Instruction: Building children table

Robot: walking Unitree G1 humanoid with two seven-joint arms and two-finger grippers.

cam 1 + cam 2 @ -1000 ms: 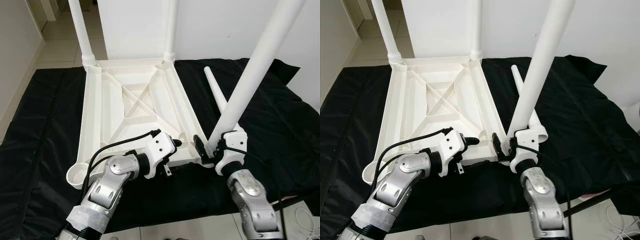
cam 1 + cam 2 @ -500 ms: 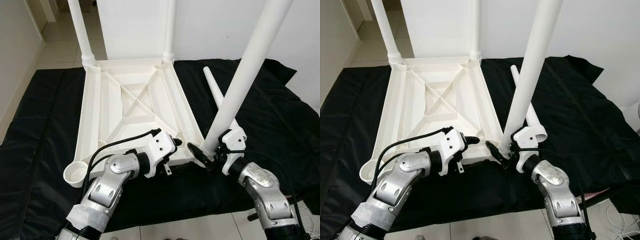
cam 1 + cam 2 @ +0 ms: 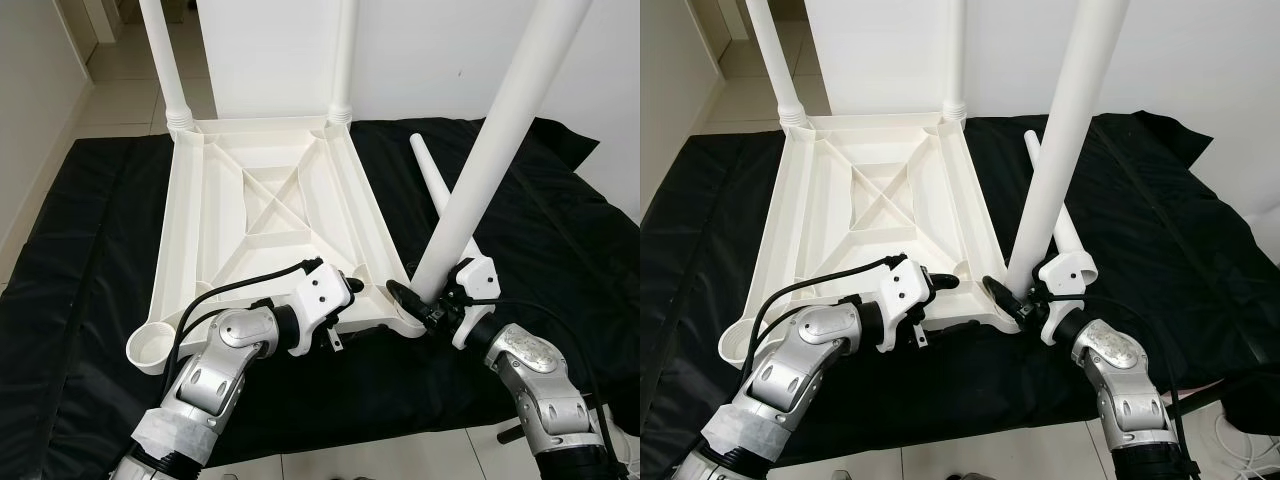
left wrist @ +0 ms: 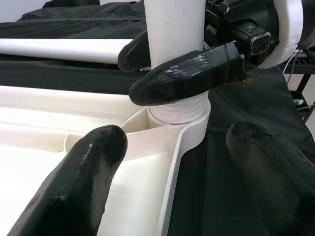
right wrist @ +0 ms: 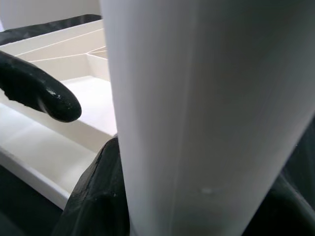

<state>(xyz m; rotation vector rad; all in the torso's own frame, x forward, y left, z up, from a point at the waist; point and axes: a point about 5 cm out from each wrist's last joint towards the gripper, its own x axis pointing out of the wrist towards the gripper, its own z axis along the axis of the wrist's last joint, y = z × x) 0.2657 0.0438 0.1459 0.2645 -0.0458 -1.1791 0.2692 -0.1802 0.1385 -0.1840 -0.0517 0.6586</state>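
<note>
The white tabletop (image 3: 270, 215) lies upside down on a black cloth. A long white table leg (image 3: 490, 160) stands tilted at its near right corner, its threaded base in the corner socket (image 4: 178, 110). My right gripper (image 3: 425, 305) is shut on the base of this leg, the black fingers (image 4: 192, 73) wrapped around it just above the socket. My left gripper (image 3: 342, 315) is open at the tabletop's near edge beside that corner, one finger (image 5: 44, 93) over the inner side and one outside. The leg (image 5: 206, 98) hides most of the right gripper's own fingers.
Two legs (image 3: 165, 60) (image 3: 343, 60) stand in the far corners. A loose leg (image 3: 432, 180) lies on the cloth (image 3: 560, 230) to the right of the tabletop. The near left corner socket (image 3: 152, 348) holds nothing. A white wall rises behind; tiled floor lies at the cloth's near edge.
My right forearm has swung out to the right and the wrist has turned around the leg. The leg's base shifted slightly left onto the corner socket. The left gripper has stayed put.
</note>
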